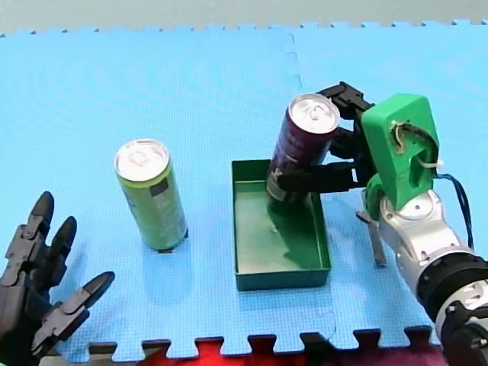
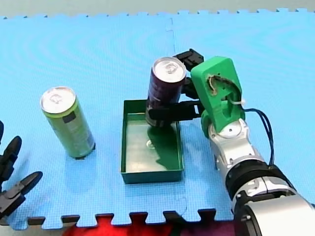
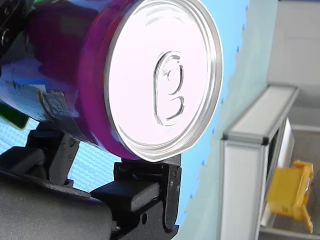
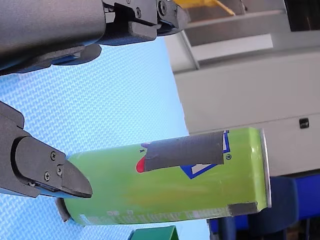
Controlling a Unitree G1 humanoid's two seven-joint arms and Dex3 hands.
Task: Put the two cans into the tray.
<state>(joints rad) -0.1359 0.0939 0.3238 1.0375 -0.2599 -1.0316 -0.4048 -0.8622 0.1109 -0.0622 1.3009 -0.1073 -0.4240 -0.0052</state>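
A purple can [image 1: 301, 149] is tilted over the far end of the green tray [image 1: 282, 278], with my right hand [image 1: 329, 149] shut on it. Its lower end sits inside the tray's rim; I cannot tell if it touches the floor. The first wrist view looks at the purple can's silver top [image 3: 165, 80], with dark fingers [image 3: 145, 195] beside it. A green can [image 1: 152, 197] stands upright on the blue mat, left of the tray. My left hand [image 1: 46, 282] is at the near left corner, apart from the green can. In the second wrist view the green can [image 4: 170, 190] lies beyond dark fingertips [image 4: 45, 170].
The blue foam mat [image 1: 152, 84] stretches wide behind the tray and cans. Its toothed front edge [image 1: 229, 345] borders a red surface. A thin grey strip [image 1: 376, 242] lies on the mat by my right forearm, just right of the tray. An aluminium frame [image 3: 260, 135] stands past the mat.
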